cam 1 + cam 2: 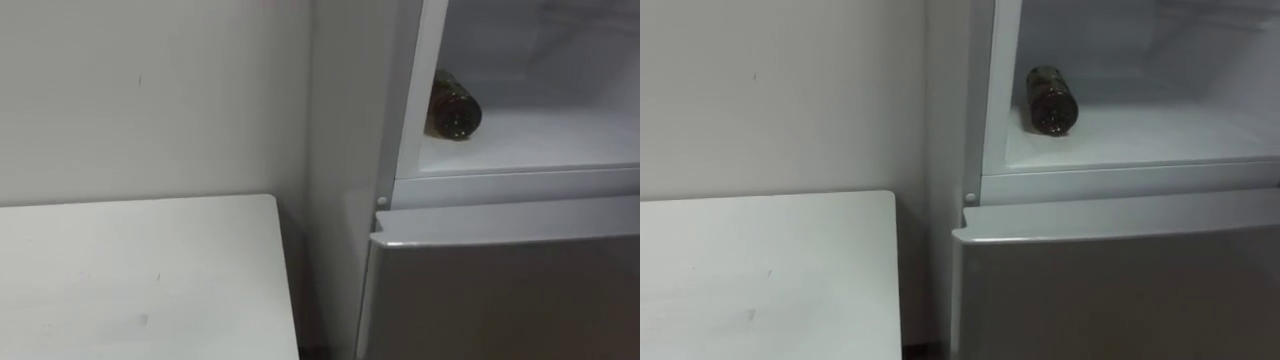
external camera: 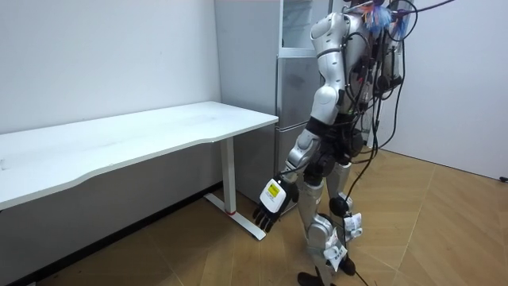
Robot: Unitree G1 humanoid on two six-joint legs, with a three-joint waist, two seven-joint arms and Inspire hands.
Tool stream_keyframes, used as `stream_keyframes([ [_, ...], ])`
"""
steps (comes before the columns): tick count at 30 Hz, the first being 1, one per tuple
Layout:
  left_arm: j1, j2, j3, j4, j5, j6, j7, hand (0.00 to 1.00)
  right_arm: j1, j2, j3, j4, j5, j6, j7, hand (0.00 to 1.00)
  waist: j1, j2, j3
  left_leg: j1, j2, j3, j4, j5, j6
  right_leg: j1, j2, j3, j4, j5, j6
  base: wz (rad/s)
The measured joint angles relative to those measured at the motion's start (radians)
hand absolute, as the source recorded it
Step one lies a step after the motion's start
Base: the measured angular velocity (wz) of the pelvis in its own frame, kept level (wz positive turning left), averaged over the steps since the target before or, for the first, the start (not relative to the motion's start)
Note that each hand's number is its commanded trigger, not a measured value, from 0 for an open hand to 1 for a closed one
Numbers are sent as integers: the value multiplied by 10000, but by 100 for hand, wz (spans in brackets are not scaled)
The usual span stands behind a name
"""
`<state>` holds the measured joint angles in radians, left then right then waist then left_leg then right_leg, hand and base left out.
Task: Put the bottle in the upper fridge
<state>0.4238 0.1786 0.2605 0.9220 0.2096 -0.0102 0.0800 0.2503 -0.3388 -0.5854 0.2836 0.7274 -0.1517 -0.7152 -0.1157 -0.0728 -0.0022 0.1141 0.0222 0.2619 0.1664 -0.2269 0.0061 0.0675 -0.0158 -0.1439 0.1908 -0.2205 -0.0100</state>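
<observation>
Count: one bottle (image 1: 1051, 100), one fridge (image 1: 1110, 290), one white bench (image 1: 140, 270). Bottle lying on its side on the floor of the open upper compartment, near the left wall. Lower door closed. Left robot hand (image 2: 270, 208) hanging low beside the thigh, fingers relaxed, gripping nothing, touching nothing.

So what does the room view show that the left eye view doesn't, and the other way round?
Room view: the robot standing before the tall grey fridge, its left hand hanging open at its side. Left eye view: a dark brown glass bottle lying on its side on the white shelf of the open upper compartment. Both: the white rectangular table beside that fridge.
</observation>
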Motion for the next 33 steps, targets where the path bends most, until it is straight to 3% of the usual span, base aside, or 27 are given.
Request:
stream_keyframes([
  [10, 8, -4, -1, 18, -3, -57, 7, 0, -111, -145, -658, -2004, -1681, -109, -1003, 0, -182, 12, 9, 4, 2, 46, -1, 0, 0, -16, 6, 28, 84, 1, 2, -2],
  [18, -9, 11, -1, 342, 128, -48, 40, 0, -107, -150, -764, -3538, -3159, -67, -1703, 0, -172, -167, 6, -42, -9, -17, 0, 0, 0, -114, -11, -41, 128, -23, -3, 0],
  [26, -18, -13, 22, 494, 220, 22, 20, 0, -123, -151, -763, -4156, -3835, 234, -1636, 0, -146, -141, 24, -8, -4, 0, -3, 1, -1, -145, 2, 40, 184, -29, -7, 0],
  [33, -136, -11, 109, 498, 399, 34, -18, 0, -219, -175, -796, -4701, -4299, 209, -1550, 0, -122, -101, 59, -6, -22, -12, -4, 0, 0, -151, -13, 40, 218, -36, 8, 0],
])
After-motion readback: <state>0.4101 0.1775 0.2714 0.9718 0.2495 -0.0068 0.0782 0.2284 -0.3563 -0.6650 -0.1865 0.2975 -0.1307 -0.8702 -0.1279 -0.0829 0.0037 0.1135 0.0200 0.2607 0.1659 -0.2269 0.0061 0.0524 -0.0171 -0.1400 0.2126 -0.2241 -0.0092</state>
